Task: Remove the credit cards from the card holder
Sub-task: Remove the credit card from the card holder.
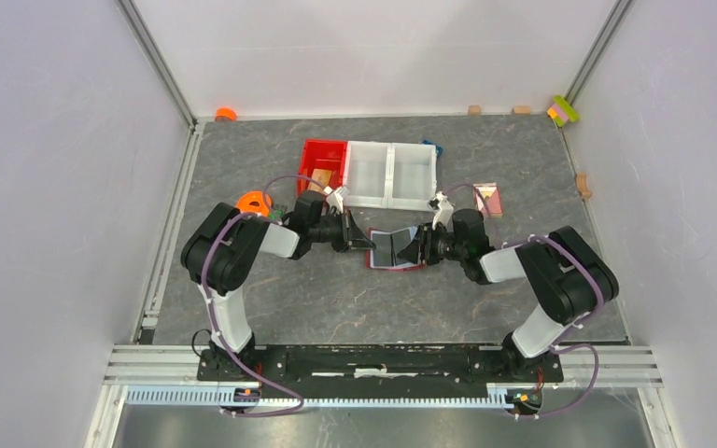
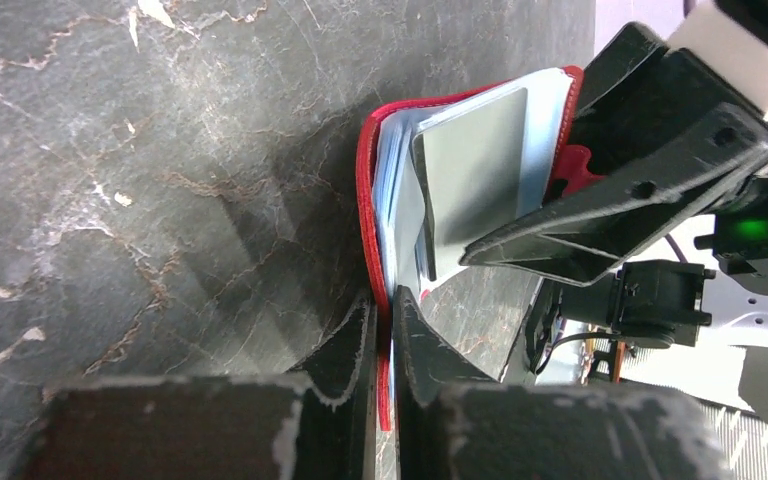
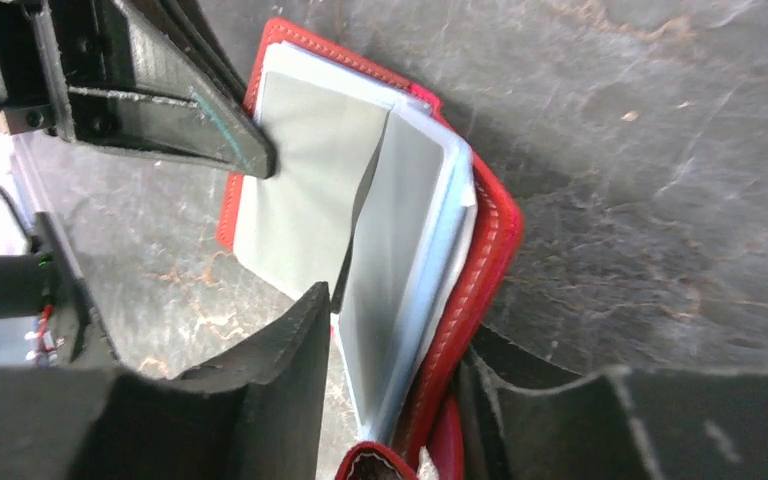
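The red card holder (image 1: pixel 394 248) lies open at the table's middle, between both grippers. My left gripper (image 2: pixel 384 298) is shut on the thin red edge of its left flap (image 2: pixel 368 190). My right gripper (image 3: pixel 395 330) stands open, one finger on each side of the raised right flap (image 3: pixel 490 240), with a gap on the inner side. Pale grey-blue leaves (image 3: pixel 390 220) fill the card holder, and I cannot tell single credit cards apart in them. In the left wrist view one grey leaf (image 2: pixel 475 165) stands up against the right gripper's finger (image 2: pixel 610 190).
Behind the card holder stand a bright red bin (image 1: pixel 322 161) and a white two-part bin (image 1: pixel 390 175). A pink patterned card (image 1: pixel 488 199) lies to the right of them, and an orange object (image 1: pixel 254 202) sits by the left arm. Small blocks (image 1: pixel 563 110) line the back wall.
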